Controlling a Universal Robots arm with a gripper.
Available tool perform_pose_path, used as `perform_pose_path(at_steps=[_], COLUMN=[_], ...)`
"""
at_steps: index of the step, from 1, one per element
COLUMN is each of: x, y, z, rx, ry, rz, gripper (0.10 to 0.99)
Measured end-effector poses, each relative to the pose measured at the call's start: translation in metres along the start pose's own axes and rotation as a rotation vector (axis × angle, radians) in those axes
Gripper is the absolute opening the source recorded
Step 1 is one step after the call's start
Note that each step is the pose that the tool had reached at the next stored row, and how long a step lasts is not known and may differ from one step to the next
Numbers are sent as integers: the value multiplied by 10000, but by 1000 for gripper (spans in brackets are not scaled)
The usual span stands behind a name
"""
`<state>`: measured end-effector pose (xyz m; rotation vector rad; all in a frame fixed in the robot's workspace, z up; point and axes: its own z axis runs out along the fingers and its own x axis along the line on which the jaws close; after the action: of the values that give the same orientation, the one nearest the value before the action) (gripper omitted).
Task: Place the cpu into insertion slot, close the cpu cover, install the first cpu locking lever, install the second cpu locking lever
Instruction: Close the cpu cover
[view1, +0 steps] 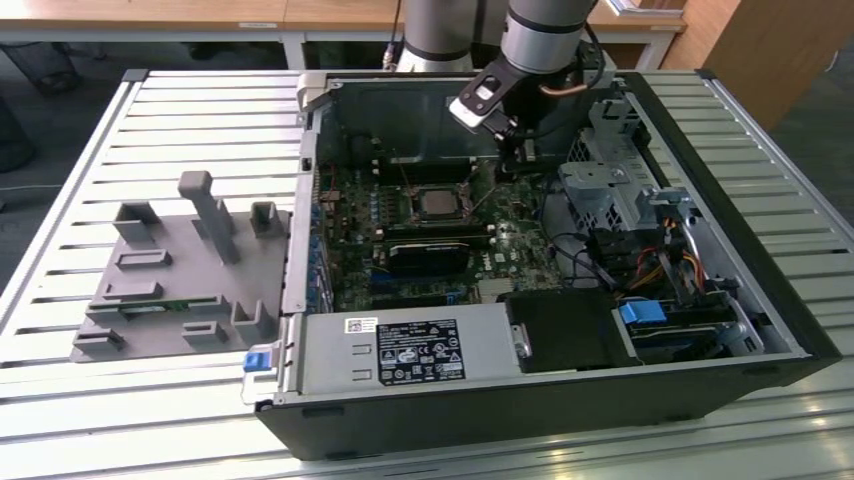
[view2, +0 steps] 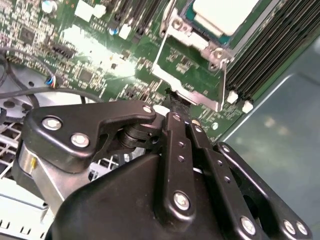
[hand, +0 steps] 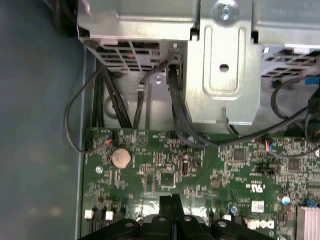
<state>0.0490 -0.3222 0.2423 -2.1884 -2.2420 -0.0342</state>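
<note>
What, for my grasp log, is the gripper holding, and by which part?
Nothing: the gripper is shut, tips against an edge of the cpu cover.

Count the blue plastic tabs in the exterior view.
2. One blue tab sits beside the power supply on the exterior view's left; the other tab on the drive bay toward its right. More may be hidden.

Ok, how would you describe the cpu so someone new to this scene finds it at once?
Start at the open black computer case on the slatted table and find the green motherboard inside. Near its middle lies the cpu, a small flat square. Its dull grey metal face sets it apart from the long black card beside it.
</note>
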Motion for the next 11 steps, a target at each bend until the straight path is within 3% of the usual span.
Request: perform_pose_path(at_steps=[11], x=[5], y=[-225], z=[13], rx=[1], ry=[-3], rz=[0], gripper=[106])
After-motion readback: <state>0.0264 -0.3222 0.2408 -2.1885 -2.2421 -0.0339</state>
